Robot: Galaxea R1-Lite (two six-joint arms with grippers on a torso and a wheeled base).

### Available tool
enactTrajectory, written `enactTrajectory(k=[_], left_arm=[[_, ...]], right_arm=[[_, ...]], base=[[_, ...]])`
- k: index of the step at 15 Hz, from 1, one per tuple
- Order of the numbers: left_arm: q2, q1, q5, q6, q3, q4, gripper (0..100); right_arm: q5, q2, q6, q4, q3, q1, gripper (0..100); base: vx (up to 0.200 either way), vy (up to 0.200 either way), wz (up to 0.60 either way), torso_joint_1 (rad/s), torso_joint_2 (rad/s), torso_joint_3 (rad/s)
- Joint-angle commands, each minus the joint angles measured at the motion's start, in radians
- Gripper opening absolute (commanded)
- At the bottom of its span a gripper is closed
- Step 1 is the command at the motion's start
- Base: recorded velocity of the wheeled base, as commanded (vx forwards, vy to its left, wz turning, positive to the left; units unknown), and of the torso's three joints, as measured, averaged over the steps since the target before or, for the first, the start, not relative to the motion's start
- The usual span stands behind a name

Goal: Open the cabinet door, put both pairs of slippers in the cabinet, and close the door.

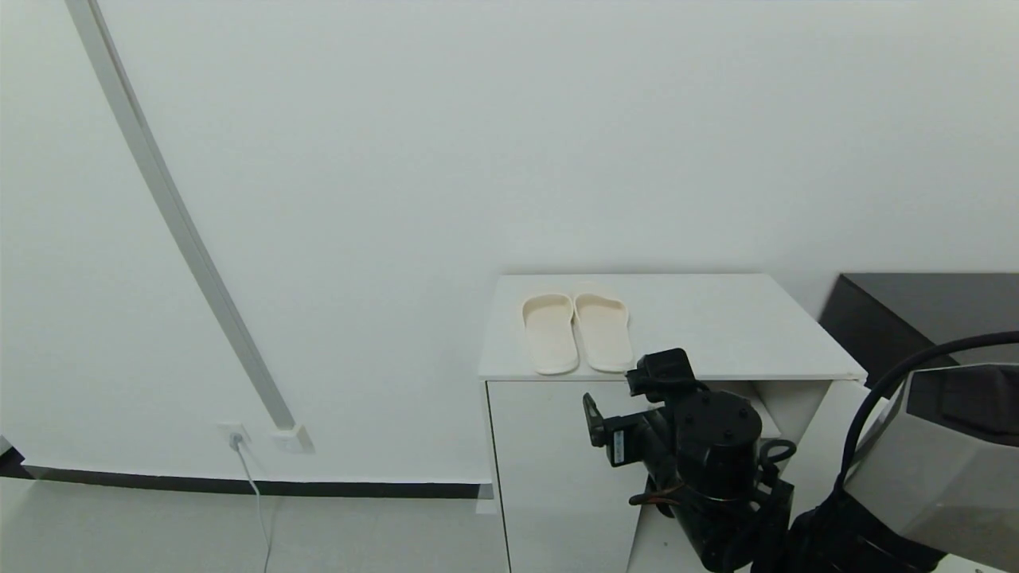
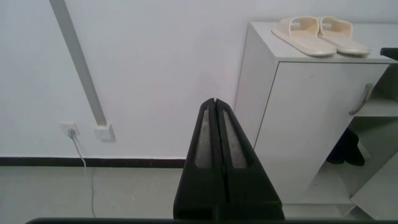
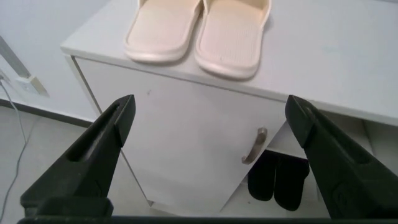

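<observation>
**White-walled room**

I saw a white wall (image 1: 478,119) with a grey conduit (image 1: 175,215) slanting down toward a socket (image 1: 233,435), its cable (image 1: 259,501) dropping to the pale floor (image 1: 159,533). Dark skirting (image 1: 239,484) edged the wall's foot; a black unit (image 1: 915,310) stood rightward.

Light bright, soft and even in all views; white wall (image 1: 509,119) shows no glare. Faint shadow on the wall just behind the cabinet (image 1: 557,461) top; its open compartment is dim, the dark pair (image 3: 289,183) inside easy to separate from shade. Conduit (image 1: 180,215) bows in the head view.
</observation>
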State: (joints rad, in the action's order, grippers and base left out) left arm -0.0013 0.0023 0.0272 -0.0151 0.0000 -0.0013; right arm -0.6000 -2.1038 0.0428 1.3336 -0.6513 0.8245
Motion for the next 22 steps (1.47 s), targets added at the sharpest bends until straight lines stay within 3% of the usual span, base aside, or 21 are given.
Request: enactTrajectory(k=[1,8,10,15,17,22], left_arm=[[0.001,0.001,0.000,0.000,0.000,0.000,0],[0.001,0.001,0.000,0.004,0.000,0.000,0],[0.001,0.001,-0.001,0.001,0.000,0.000,0],[0.001,0.001,0.000,0.004,0.000,0.000,0],[0.001,0.001,0.000,0.004,0.000,0.000,0],[0.001,0.001,0.002,0.000,0.000,0.000,0]], right_arm=[[0.000,0.001,0.000,-0.001,0.001,0.001,100],[0.049,-0.016,-0.007,0.001,0.004,-0.019,100],[0.065,-0.035,-0.043,-0.028,-0.099,-0.018,100],[0.055,-0.012,0.155,-0.544,-0.446,-0.016,100],[0.040,-0.008,0.215,-0.659,-0.504,-0.013,100],[0.026,-0.012,0.246,-0.692,-0.502,-0.011,100]], base=[[0.000,0.000,0.00,0.168,-0.37,-0.203],[0.000,0.000,0.00,0.164,-0.35,-0.186],[0.000,0.000,0.00,0.025,-0.05,-0.025],[0.000,0.000,0.00,0.000,0.00,0.000],[0.000,0.000,0.00,0.000,0.00,0.000],[0.080,0.000,0.00,0.002,0.00,0.004]])
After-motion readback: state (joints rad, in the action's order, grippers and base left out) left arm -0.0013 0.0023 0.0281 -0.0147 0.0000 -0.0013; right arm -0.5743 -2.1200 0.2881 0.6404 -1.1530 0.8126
